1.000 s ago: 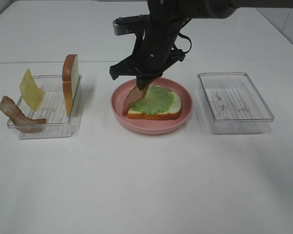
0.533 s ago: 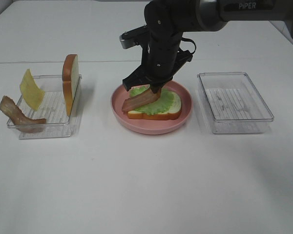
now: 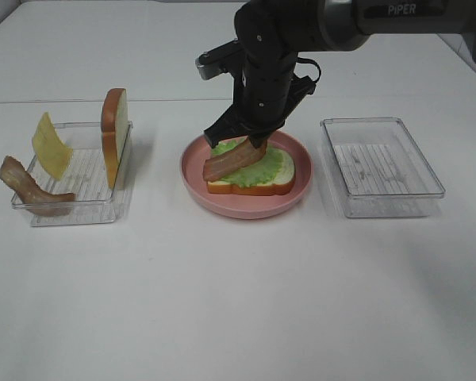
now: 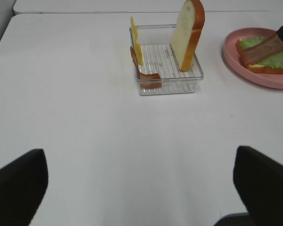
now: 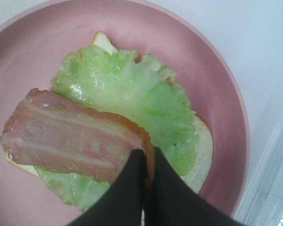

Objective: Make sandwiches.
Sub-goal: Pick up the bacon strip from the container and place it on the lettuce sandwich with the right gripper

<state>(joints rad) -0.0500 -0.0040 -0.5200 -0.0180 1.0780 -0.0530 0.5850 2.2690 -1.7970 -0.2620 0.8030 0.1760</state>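
Note:
On the pink plate (image 3: pixel 297 186) lies a bread slice (image 3: pixel 279 184) topped with green lettuce (image 3: pixel 271 166). My right gripper (image 3: pixel 254 143) is shut on one end of a bacon strip (image 3: pixel 230 162), which lies nearly flat just over the lettuce (image 5: pixel 132 89). The bacon strip (image 5: pixel 70 136) shows up close between the dark fingers (image 5: pixel 129 186). In the left clear tray (image 3: pixel 79 178) a second bread slice (image 3: pixel 115 135) stands on edge, a cheese square (image 3: pixel 50 145) leans, and another bacon strip (image 3: pixel 32 188) hangs over the rim. My left gripper (image 4: pixel 141 188) is open, high over bare table.
An empty clear tray (image 3: pixel 381 165) sits to the right of the plate. The white table (image 3: pixel 238 302) stretches out in front of the plate and trays.
The right gripper has swung the bacon from hanging steeply at the plate's left side to lying nearly flat over the lettuce. The left arm is still.

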